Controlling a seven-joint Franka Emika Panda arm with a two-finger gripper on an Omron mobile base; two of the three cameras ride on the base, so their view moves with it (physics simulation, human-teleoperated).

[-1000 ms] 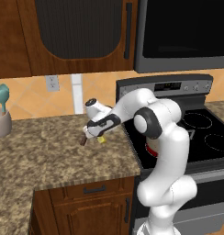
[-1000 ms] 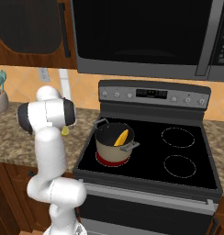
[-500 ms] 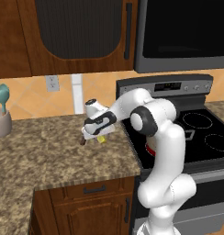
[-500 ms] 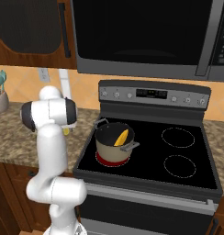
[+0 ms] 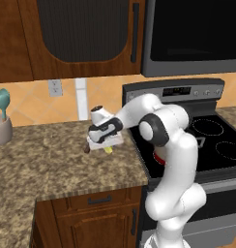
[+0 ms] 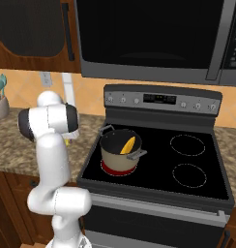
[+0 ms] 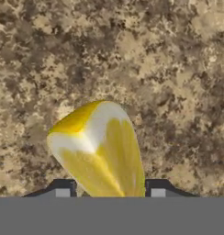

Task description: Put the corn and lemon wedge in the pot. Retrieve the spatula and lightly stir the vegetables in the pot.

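The tool [image 7: 107, 193] is sitting low over the speckled table [image 5: 47, 160], its tips flanking the lemon wedge [image 7: 99, 149] lying there; whether they are gripping it I cannot tell. Farther off, the pot [image 6: 121, 152] is standing on the black stove [image 6: 197, 169], holding the corn [image 6: 128, 145], under a dark microwave [image 6: 149, 34].

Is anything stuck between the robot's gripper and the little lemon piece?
Nothing visible is. In the hand view the lemon wedge lies on the speckled counter right between the two finger tips of the gripper, with no other thing in that gap. Whether the fingers touch it cannot be told.
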